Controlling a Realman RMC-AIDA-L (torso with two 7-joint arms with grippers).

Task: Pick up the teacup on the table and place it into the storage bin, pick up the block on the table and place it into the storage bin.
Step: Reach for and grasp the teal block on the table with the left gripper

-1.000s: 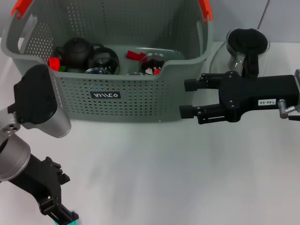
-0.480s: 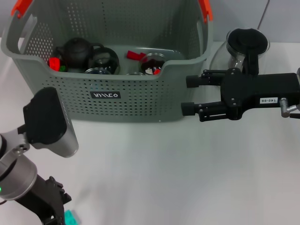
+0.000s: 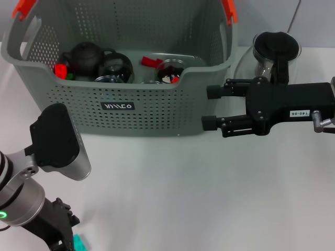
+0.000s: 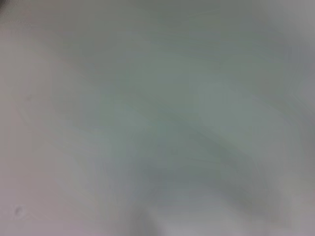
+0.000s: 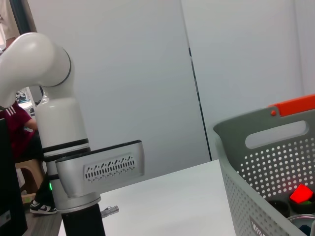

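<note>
Grey-green perforated plastic forms the storage bin (image 3: 125,99), which stands at the back of the white surface (image 3: 199,188) and already holds a dark teapot (image 3: 86,57), glass pieces and small red items. No teacup is plainly recognisable on the surface.

A teal block (image 3: 78,243) lies at the near left edge, partly hidden under the left claw (image 3: 62,241). That claw is low over the surface and just beside or touching the block. Its fingers are spread, and the left wrist view shows only a featureless blur.

The right claw (image 3: 210,107) hangs level beside the bin's right end, fingers spread with nothing between them. A clear glass pot (image 3: 275,52) with a black handle stands behind it.

The step in hand appears to be the grasp of the block. To do it well, the fingers should straddle the block squarely, close on its flat sides, and lift straight up. The carry must then clear the bin's front wall before release, so that the block falls inside rather than striking the rim.
</note>
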